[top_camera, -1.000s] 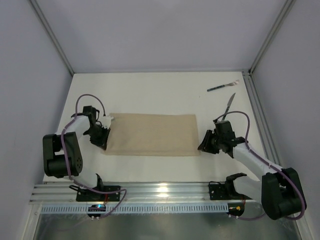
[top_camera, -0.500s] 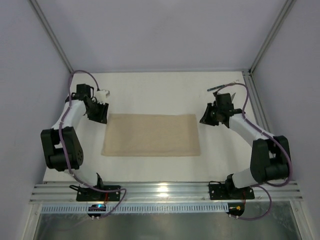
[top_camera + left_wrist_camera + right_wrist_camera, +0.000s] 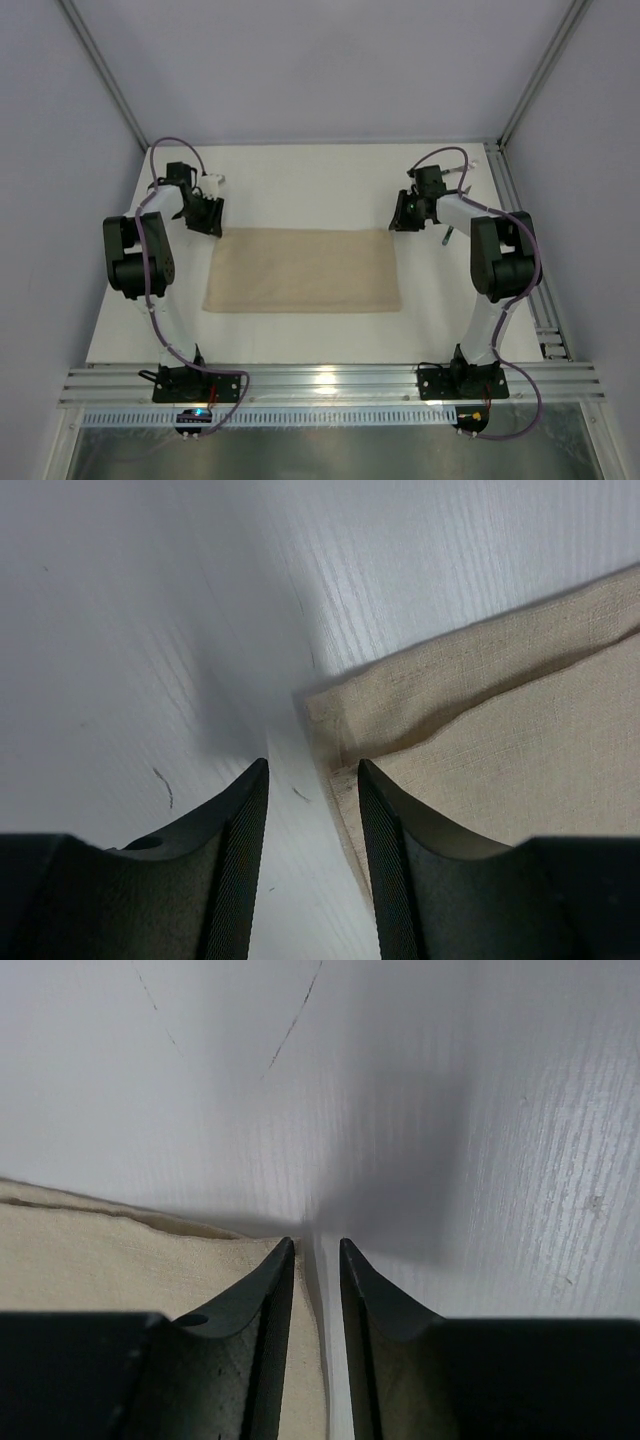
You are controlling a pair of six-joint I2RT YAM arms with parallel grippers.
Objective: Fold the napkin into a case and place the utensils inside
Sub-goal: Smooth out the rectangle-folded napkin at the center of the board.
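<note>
The napkin (image 3: pixel 300 270) lies flat in the middle of the table as a beige rectangle, folded double. My left gripper (image 3: pixel 211 224) hovers low at its far-left corner, open. In the left wrist view the layered napkin corner (image 3: pixel 345 715) sits just ahead of the left gripper (image 3: pixel 312 765), whose right finger (image 3: pixel 385 830) overlaps the cloth's edge. My right gripper (image 3: pixel 396 221) is at the far-right corner. In its wrist view the right gripper (image 3: pixel 317 1242) is narrowly open astride the napkin's side edge (image 3: pixel 150 1250), holding nothing. The right arm partly hides the utensils.
The white table (image 3: pixel 300 180) is walled by grey panels at the back and both sides. A metal rail (image 3: pixel 520 220) runs along the right edge, and the arms' mounting rail (image 3: pixel 320 385) crosses the near edge.
Both arms swung from the napkin's near corners to its far corners. The left gripper went from shut to open. The napkin stayed in place.
</note>
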